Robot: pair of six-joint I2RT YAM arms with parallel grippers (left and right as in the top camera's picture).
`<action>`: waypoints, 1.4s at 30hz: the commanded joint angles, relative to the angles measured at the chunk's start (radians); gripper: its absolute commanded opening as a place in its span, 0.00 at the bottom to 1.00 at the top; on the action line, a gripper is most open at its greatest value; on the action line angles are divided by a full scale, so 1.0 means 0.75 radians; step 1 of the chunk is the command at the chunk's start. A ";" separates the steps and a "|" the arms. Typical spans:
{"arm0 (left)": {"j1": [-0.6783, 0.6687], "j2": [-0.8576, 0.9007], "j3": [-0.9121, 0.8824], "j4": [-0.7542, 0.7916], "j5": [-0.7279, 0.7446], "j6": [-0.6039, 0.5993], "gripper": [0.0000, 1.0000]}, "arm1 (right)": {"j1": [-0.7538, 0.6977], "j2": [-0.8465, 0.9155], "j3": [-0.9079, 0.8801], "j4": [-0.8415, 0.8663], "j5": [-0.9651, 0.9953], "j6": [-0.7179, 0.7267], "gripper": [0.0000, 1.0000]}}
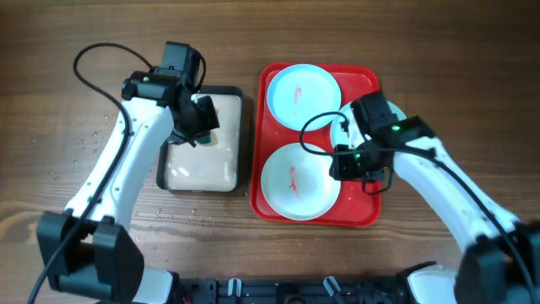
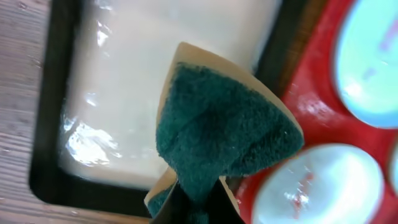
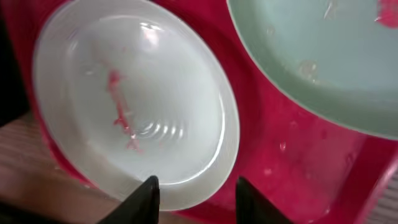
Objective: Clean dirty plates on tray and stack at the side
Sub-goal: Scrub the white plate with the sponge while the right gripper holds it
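The red tray (image 1: pixel 364 209) holds three plates. A light-blue plate (image 1: pixel 304 95) with a red smear lies at the back. A white plate (image 1: pixel 295 181) with a red smear lies at the front. A third pale plate (image 1: pixel 340 133) is mostly hidden under my right arm. My right gripper (image 1: pixel 348 165) is open at the white plate's right rim. In the right wrist view its fingers (image 3: pixel 199 196) straddle the rim of the white plate (image 3: pixel 134 102), beside a pale plate (image 3: pixel 323 56). My left gripper (image 1: pixel 196 127) is shut on a green sponge (image 2: pixel 224 124) above the cream tray.
A black-rimmed cream tray (image 1: pixel 202 165) sits left of the red tray and also shows in the left wrist view (image 2: pixel 124 81). Water drops dot the wooden table at the far left (image 1: pixel 80 143). Cables loop from both arms.
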 commanded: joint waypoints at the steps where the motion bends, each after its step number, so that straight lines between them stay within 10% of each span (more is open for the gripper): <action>1: -0.019 -0.008 0.018 -0.008 0.228 -0.022 0.04 | 0.004 0.144 -0.024 0.095 0.119 0.047 0.35; 6: -0.168 0.027 -0.018 0.038 0.188 -0.186 0.04 | 0.004 0.378 -0.024 0.257 -0.012 0.055 0.04; 18: -0.601 0.394 -0.249 0.729 0.277 -0.434 0.04 | 0.004 0.378 -0.024 0.291 -0.023 0.189 0.04; 29: -0.420 0.475 -0.228 0.371 -0.321 -0.492 0.04 | 0.004 0.378 -0.024 0.290 -0.023 0.155 0.04; 35: -0.489 0.496 -0.229 0.708 0.339 -0.491 0.04 | 0.004 0.378 -0.024 0.289 -0.023 0.155 0.04; 42: -0.644 0.567 -0.229 0.733 0.397 -0.492 0.04 | 0.004 0.378 -0.024 0.288 -0.023 0.156 0.04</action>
